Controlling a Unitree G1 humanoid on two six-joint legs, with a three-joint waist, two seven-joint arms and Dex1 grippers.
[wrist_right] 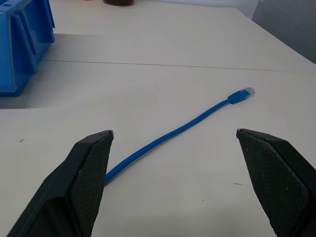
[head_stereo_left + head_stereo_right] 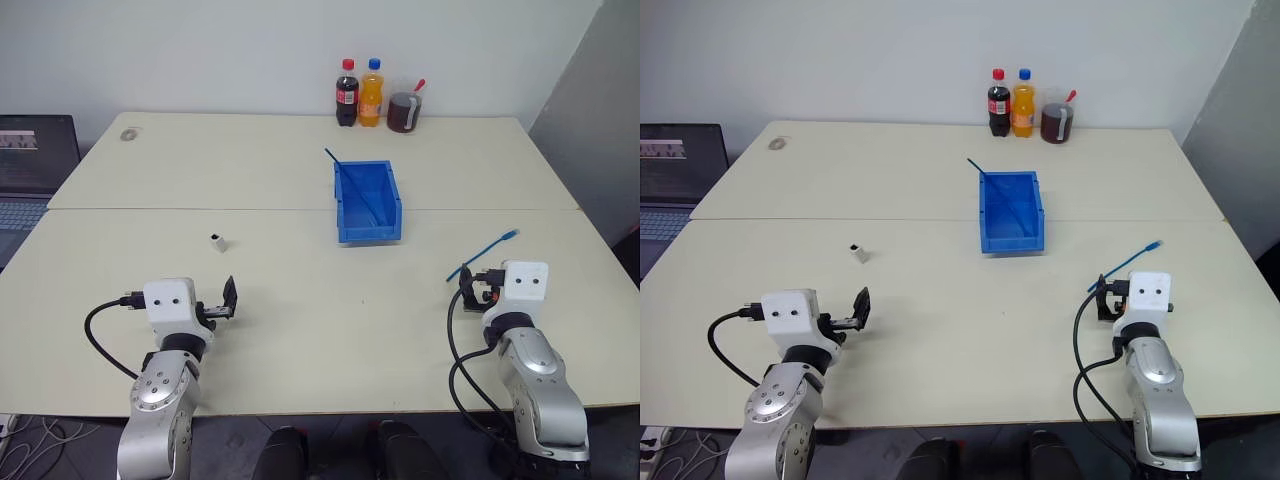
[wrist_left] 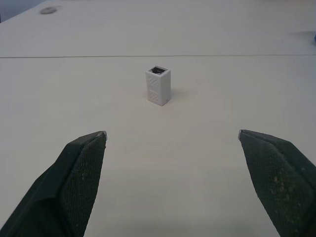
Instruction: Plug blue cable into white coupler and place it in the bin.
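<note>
The white coupler stands upright on the cream table, socket face up, a short way ahead of my left gripper, which is open and holds nothing. Straight on the table at the right lies the light-blue cable, one clear plug at its far end. Its near end runs behind the left finger of my open right gripper, which is apart from it. The blue bin sits mid-table beyond both grippers, with a thin darker blue cable leaning in it and poking over the back rim.
Two bottles and a cup of dark liquid stand at the table's far edge. An open laptop sits off the left side. A small round object lies at the far left corner.
</note>
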